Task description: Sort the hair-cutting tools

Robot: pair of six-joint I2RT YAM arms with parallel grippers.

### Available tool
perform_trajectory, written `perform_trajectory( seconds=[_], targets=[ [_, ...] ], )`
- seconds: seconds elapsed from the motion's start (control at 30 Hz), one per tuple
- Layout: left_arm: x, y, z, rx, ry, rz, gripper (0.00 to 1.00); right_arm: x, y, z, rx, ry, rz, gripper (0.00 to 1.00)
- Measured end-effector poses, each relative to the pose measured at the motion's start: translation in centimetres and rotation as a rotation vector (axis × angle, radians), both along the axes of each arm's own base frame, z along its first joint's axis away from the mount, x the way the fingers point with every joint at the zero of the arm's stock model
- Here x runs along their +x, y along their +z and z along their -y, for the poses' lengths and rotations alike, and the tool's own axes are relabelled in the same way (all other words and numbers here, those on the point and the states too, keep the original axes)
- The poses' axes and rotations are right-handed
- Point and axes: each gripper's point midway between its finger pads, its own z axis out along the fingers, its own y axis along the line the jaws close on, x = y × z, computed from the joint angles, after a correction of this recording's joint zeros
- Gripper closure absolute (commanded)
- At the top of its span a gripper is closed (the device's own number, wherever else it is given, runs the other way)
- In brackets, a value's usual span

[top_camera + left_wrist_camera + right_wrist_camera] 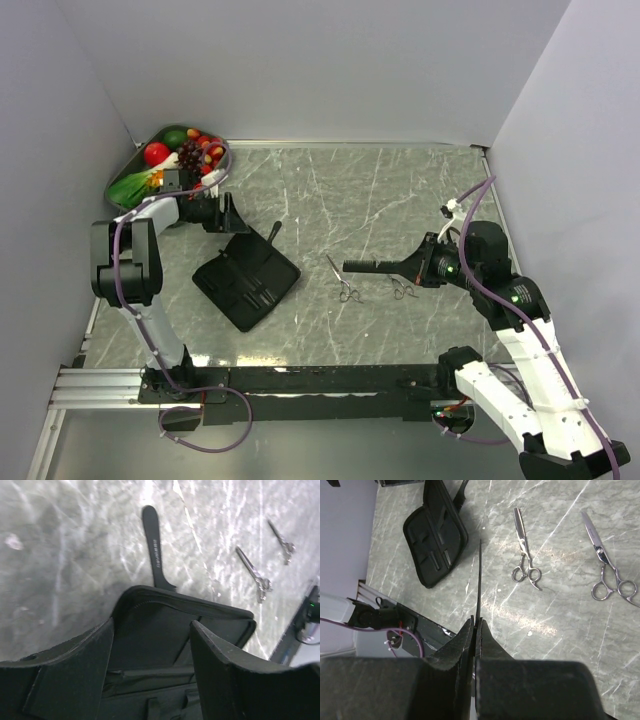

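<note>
Slippage risk: comb (372,266) pinched by its end in closed right hand (476,625), jutting toward 9 o'clock over 2 scissors (346,283) (403,290); left hand (151,626) spread, empty, above pouch (246,283).

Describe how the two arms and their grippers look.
The left arm and right arm have white links with black joints; a purple cable trails along each. A green light glows on the right. The left gripper and right gripper have broad black fingers.
</note>
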Motion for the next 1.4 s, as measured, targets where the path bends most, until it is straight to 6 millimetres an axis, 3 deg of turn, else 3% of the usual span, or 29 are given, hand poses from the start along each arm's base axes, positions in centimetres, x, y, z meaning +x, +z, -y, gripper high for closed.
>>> perform_trajectory(
  seconds=[0.37, 0.57, 0.77, 0.83, 1.13, 1.4],
  targets=[
    [-0.5, -2.5, 0.0, 0.000, 0.005, -0.026, 0.35, -0.1, 0.2, 0.0, 0.003, 0.000, 0.008, 1.00],
    [-0.1, -4.1, -1.0, 0.080, 0.059, -0.026, 0.44, -0.3, 0.0, 0.1, 0.006, -0.001, 0.008, 1.00],
    [0.2, -5.0, -1.1, 0.140, 0.089, -0.015, 0.90, -0.3, -0.2, 0.0, 0.005, -0.002, 0.001, 1.00],
    [0.3, -5.4, -0.9, 0.164, 0.092, -0.010, 0.99, -0.2, -0.2, 0.0, 0.008, -0.003, 0.004, 1.00],
    [0.0, -5.4, 0.2, 0.191, 0.121, 0.023, 0.99, -0.3, -1.1, 0.0, 0.008, -0.005, -0.012, 1.00],
    [-2.7, -5.2, 0.1, 0.181, 0.287, -0.054, 0.99, -0.1, -1.0, -0.2, 0.016, 0.001, 0.002, 1.00]
  ],
)
